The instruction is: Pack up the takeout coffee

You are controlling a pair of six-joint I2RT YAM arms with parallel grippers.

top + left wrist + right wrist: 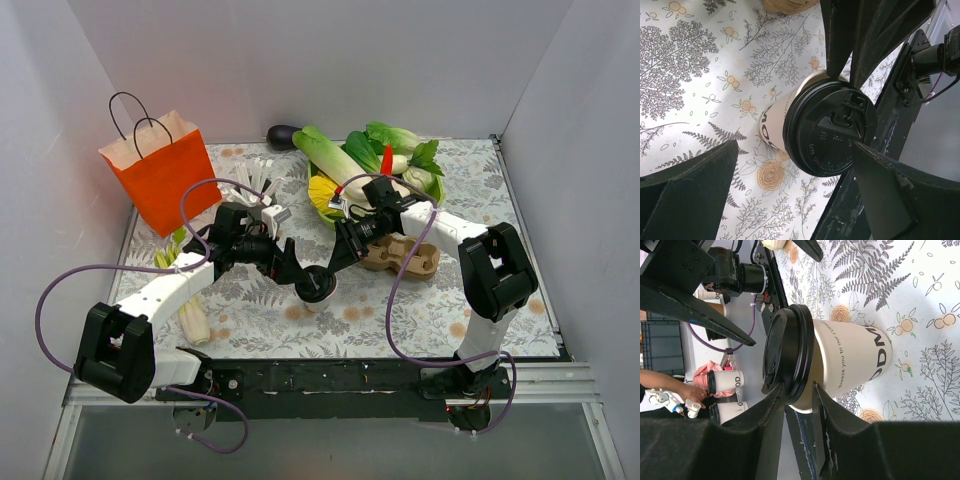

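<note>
The takeout coffee (316,284), a cream-white paper cup with a black lid, is at the front middle of the table. My right gripper (335,262) is shut on the lid's rim; in the right wrist view (798,386) one finger lies on the lid's top and the other under the rim, with the cup (850,360) beyond. My left gripper (297,272) is open. In the left wrist view (795,144) its fingers stand wide on either side of the lid (830,132), the right one close to its edge. The brown pulp tray (405,255) lies just right of the cup.
An orange paper bag (160,175) stands at the back left. A grey cup of white sticks (250,188) is beside it. A bowl of greens (370,160) and an eggplant (283,135) sit at the back. A leek (193,320) lies front left.
</note>
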